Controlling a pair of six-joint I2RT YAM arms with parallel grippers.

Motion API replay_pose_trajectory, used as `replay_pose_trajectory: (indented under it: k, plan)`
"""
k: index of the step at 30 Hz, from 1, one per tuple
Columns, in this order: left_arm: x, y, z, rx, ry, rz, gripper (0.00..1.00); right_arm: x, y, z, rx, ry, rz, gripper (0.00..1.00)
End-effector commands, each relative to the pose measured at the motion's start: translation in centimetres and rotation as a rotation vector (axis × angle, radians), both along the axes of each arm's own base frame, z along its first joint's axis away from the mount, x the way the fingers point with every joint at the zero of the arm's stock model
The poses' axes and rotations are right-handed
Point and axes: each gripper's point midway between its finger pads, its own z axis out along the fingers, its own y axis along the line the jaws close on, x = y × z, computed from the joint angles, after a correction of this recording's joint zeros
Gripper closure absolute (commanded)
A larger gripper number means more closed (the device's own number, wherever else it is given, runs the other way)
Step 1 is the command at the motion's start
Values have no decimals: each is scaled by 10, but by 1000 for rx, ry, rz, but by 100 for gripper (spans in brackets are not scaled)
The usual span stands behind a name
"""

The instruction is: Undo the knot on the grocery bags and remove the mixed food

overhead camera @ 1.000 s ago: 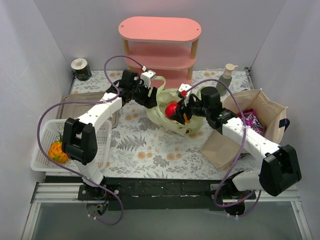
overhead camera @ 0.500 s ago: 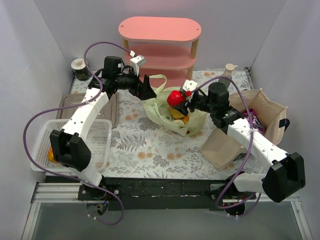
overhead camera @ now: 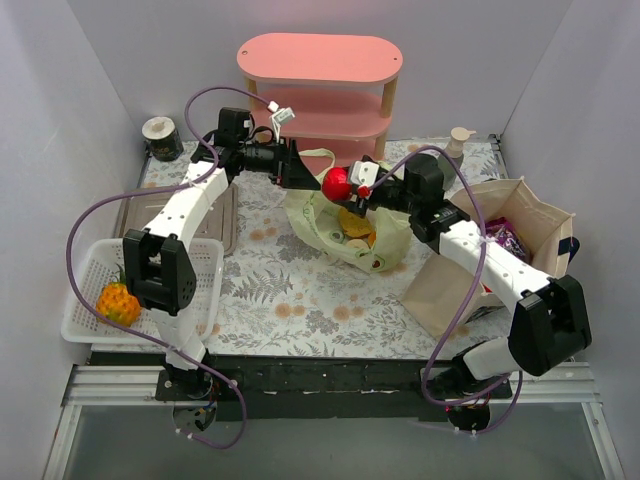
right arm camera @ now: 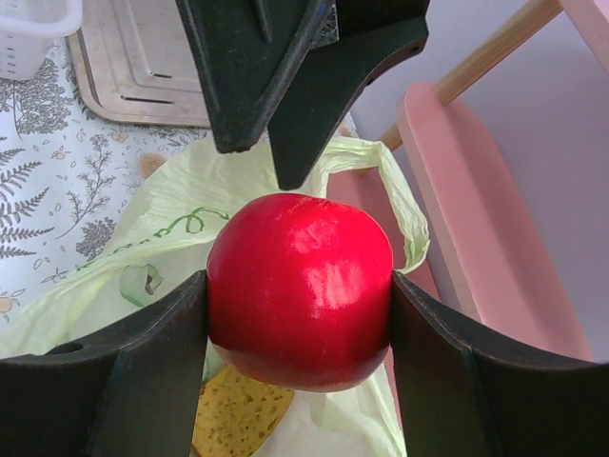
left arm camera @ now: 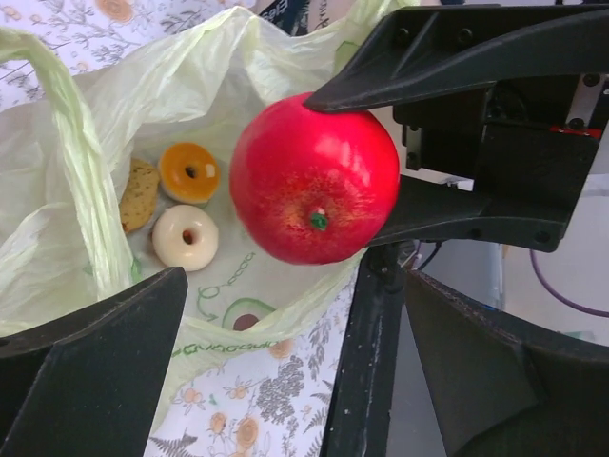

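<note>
One glossy, round red fruit (right arm camera: 300, 290)

Glossy red apple (right arm camera: 300, 290), crinkly thin plastic bag (left arm camera: 114, 105)

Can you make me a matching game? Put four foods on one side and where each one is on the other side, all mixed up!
1 red apple
2 pineapple
3 doughnuts
4 purple packet

A in the white basket
B in the beige tote
C in the green plastic bag
D in the right gripper

Pairs: 1-D, 2-A, 3-C, 4-B
</note>
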Motion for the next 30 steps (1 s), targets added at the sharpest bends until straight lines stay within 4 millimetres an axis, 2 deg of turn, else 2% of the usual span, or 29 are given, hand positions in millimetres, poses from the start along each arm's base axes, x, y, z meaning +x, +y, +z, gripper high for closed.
replay_pose_trajectory:
  k: [1, 4, 14, 16, 17, 18, 19, 20, 21, 22, 23, 24, 25, 26, 28, 29, 30]
  plan:
    - [-10, -10, 34, -90, -43, -82, 2, 4, 13, 58, 81, -161, 37, 95]
    - [-7, -13, 34, -99, -34, -82, 2, 3, 21, 62, 85, -166, 63, 95]
    - [0, -21, 28, -110, -7, -86, 2, -7, 49, 51, 55, -148, 153, 94]
    - [-2, -22, 28, -115, -3, -96, 12, -7, 51, 50, 55, -144, 151, 94]
    - [-2, -21, 27, -116, -1, -99, 29, -6, 52, 48, 52, -137, 150, 92]
    - [-2, -21, 26, -118, -1, -100, 39, -3, 51, 46, 56, -123, 132, 89]
    - [-2, -20, 26, -119, -2, -102, 59, -2, 50, 49, 68, -124, 117, 75]
    - [-1, -18, 25, -117, -1, -95, 98, -1, 48, 48, 75, -117, 101, 66]
    - [-1, -16, 24, -111, 2, -85, 100, 3, 45, 49, 89, -95, 60, 60]
    - [0, -14, 27, -105, -27, -78, 100, 4, 43, 49, 96, -88, 43, 40]
    - [4, -10, 34, -101, -62, -65, 100, 2, 39, 50, 99, -76, 25, 32]
    - [3, -6, 35, -83, -59, -48, 100, 5, 34, 51, 99, -65, -14, 14]
    - [6, 0, 42, -61, -99, -13, 100, 4, 29, 50, 107, -28, -41, 6]
    - [14, 11, 49, -35, -186, 21, 100, 0, 20, 53, 110, -10, -68, 4]
    - [16, 28, 62, 36, -257, 91, 100, -5, 9, 42, 103, 41, -105, 2]
    - [29, 48, 68, 144, -372, 207, 100, -12, 0, 47, 115, 40, -120, 2]
    - [28, 61, 65, 221, -386, 252, 100, -12, -8, 30, 101, 74, -161, 2]
